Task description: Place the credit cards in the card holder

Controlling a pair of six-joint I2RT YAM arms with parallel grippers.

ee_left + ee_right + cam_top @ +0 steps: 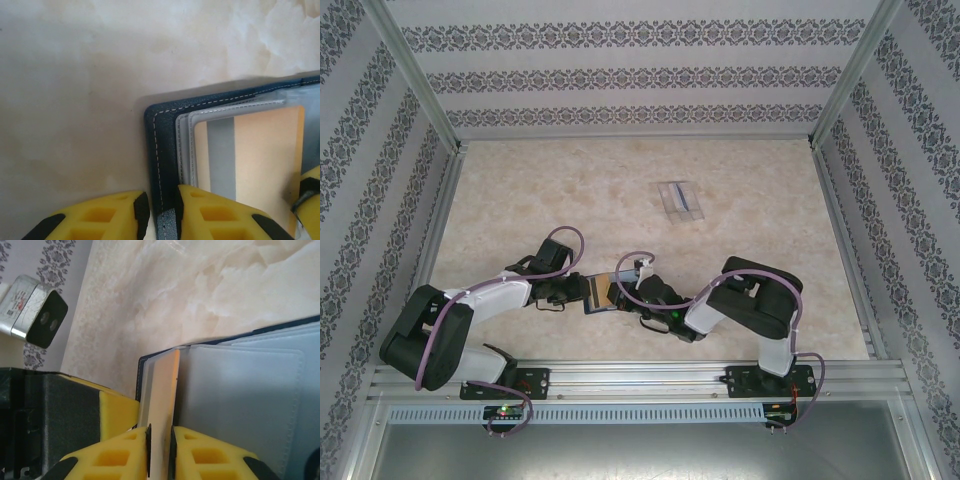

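Card holder (162,145) sits clamped by its cover in my left gripper (160,215), likely steadying it while my right gripper (160,452) pinches a tan card (164,387).

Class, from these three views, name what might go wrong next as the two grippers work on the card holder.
The left gripper pinches the card holder only by its navy cover edge, so it may slip free. The right gripper clamps a thin tan card; twisting could bend it. Opposed pulls might strain the clear sleeves.
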